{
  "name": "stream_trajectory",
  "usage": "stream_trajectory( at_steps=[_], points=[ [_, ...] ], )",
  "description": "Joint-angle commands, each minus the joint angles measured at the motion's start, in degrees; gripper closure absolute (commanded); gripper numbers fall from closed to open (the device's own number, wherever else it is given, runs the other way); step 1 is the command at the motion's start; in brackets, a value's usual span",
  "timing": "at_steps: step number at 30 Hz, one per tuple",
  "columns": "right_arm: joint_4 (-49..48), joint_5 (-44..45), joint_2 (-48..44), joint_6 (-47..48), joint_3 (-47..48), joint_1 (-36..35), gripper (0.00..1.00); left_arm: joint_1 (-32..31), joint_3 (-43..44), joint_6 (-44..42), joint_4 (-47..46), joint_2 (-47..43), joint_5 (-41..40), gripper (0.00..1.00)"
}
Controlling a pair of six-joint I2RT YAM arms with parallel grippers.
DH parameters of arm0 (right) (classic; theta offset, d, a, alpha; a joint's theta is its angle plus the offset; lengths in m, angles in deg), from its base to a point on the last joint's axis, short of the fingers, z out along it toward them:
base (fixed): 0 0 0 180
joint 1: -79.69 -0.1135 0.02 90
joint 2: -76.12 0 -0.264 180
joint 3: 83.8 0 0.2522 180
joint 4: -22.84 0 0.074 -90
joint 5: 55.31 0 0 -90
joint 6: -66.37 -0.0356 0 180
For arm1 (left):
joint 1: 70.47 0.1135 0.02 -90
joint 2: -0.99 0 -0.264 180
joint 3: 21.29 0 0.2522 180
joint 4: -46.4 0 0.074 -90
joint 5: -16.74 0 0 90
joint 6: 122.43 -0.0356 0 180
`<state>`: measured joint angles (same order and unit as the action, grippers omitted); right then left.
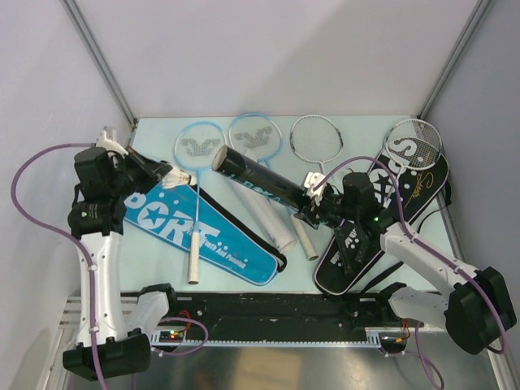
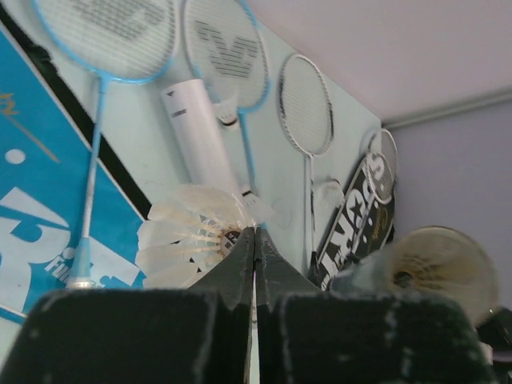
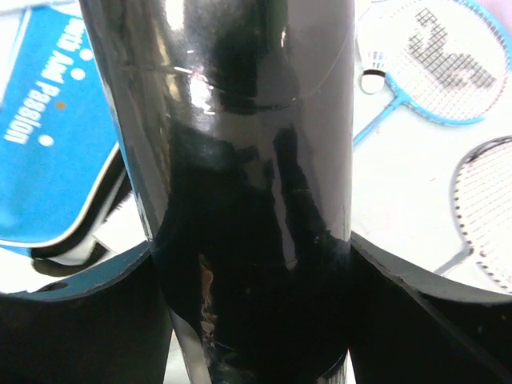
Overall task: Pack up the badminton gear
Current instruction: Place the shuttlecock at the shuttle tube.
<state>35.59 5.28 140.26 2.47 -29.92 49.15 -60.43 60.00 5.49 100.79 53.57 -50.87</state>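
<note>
Holding feathery shuttlecock [image 2: 190,237], glossy black tube [image 3: 256,200].

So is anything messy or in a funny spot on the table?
Nothing looks broken, but it is untidy: a loose shuttlecock lies by a blue racket, and a silver racket rests partly on top of the black cover instead of inside it.

Left arm [image 1: 96,268]: my white links, black joints, looping purple cable [image 1: 12,191].
Right arm [image 1: 416,253]: alike, green light [image 1: 375,218].
Left gripper [image 2: 254,236]: black fingers [image 2: 234,272].
</note>
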Motion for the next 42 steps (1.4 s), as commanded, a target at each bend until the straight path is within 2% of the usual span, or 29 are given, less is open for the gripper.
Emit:
stream_trajectory(
  at_steps=[1, 9, 21, 42],
  points=[
    [-3.1, 1.9, 0.92, 11.75, 1.72, -0.05, 0.74, -0.75, 5.12, -3.12, -1.26, 0.82, 10.05, 1.0],
    [-1.03, 3.68, 2.33, 14.96, 1.4, -0.84, 0.74, -2.73, 8.58, -2.09, -1.32, 1.78, 14.24, 1.0],
    [-3.17, 4.66, 2.69, 15.02, 1.08, -1.84, 0.74, -9.14, 6.06, -0.96, -1.58, 2.37, 15.47, 1.0],
    [-10.39, 1.38, 1.91, 9.53, 1.04, -3.88, 0.77, -19.89, -6.33, 10.54, -14.48, 0.57, 14.1, 1.0]
  ],
)
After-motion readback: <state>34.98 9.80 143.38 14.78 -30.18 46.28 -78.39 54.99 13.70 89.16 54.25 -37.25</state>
